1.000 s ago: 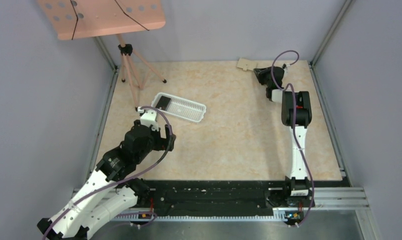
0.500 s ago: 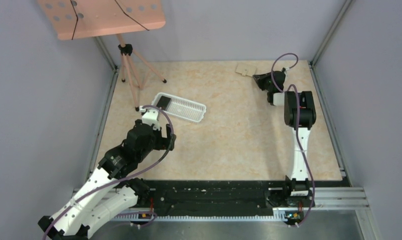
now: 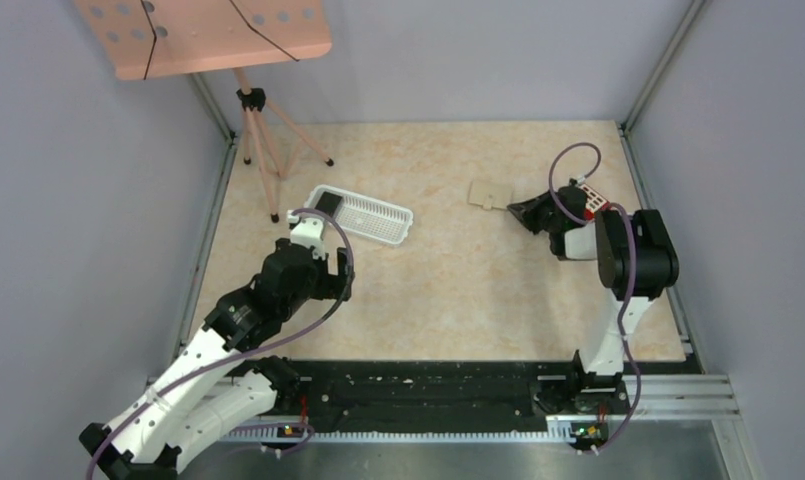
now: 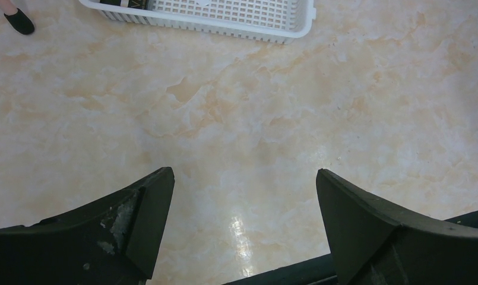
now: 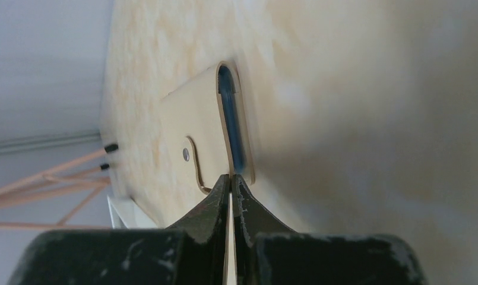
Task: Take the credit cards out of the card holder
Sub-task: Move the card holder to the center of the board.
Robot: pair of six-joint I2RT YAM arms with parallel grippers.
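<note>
The card holder (image 3: 484, 194) is a flat tan pouch with a metal snap, held just above the table right of centre. In the right wrist view the card holder (image 5: 192, 119) shows a blue edge (image 5: 231, 124) inside its open slot. My right gripper (image 3: 519, 210) is shut on the holder's near edge, and in its wrist view the right gripper (image 5: 230, 176) has its fingers pressed together on it. My left gripper (image 3: 328, 281) is open and empty over bare table at the left; in its wrist view the left gripper (image 4: 242, 178) holds nothing.
A white slotted basket (image 3: 376, 218) lies at mid-left with a dark card (image 3: 326, 203) in its left end; the basket (image 4: 296, 18) is just ahead of my left fingers. A pink tripod stand (image 3: 263, 140) stands at the back left. A red box with white squares (image 3: 591, 197) sits by my right wrist.
My right arm has drawn back from the far right corner toward the middle, carrying the card holder nearer. My left arm has barely shifted.
</note>
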